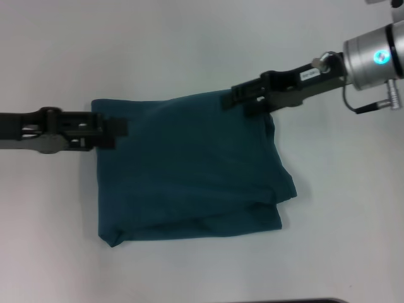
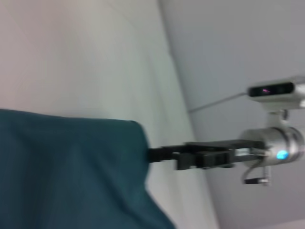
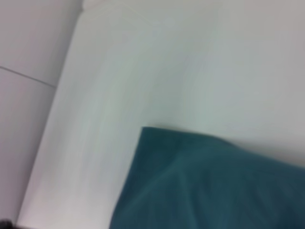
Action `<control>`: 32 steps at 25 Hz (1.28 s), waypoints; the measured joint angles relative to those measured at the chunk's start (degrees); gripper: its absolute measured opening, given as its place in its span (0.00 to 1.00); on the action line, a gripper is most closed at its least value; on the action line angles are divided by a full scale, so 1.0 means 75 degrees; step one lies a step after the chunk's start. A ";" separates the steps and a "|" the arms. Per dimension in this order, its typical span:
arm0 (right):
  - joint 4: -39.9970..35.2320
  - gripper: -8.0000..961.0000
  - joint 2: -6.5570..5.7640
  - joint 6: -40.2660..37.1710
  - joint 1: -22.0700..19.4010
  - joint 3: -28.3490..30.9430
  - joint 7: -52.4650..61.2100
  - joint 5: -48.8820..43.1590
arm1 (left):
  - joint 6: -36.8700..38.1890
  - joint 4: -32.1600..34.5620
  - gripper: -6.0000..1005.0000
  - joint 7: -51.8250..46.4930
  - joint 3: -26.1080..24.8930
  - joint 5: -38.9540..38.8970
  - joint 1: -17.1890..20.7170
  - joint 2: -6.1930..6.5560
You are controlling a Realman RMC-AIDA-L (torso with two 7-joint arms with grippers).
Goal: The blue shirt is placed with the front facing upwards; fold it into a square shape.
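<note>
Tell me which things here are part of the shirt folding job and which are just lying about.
Part of the job:
- blue shirt, already folded over
- left gripper at its left edge
- right gripper at its far right corner

Lying about:
- nothing besides the white table

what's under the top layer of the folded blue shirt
More of the blue shirt: lower folded layers stick out along its near and right edges, lying on the white table. The left gripper and right gripper are at its far corners. Anything deeper inside the fold is covered.

One blue shirt [image 1: 189, 170], two hands: left hand [image 1: 117, 129], right hand [image 1: 230, 98].
</note>
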 joint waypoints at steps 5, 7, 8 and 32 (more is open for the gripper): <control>0.0106 0.84 0.0097 0.0395 0.0030 -0.0025 -0.0267 0.0419 | -0.0084 0.0210 0.78 0.0042 0.0137 0.0019 -0.0196 -0.0148; 0.0205 0.84 0.0101 0.0589 0.0057 -0.0042 -0.0330 0.0460 | -0.0136 0.0214 0.78 0.0030 0.0145 0.0020 -0.0204 -0.0157; 0.0258 0.84 0.0101 0.0698 0.0064 -0.0044 -0.0358 0.0459 | -0.0159 0.0215 0.78 0.0016 0.0140 0.0020 -0.0203 -0.0157; 0.0176 0.85 -0.0437 -0.0164 -0.0071 0.0110 -0.0206 0.0392 | -0.0109 0.0236 0.77 0.0035 0.0336 0.0104 0.0100 -0.0011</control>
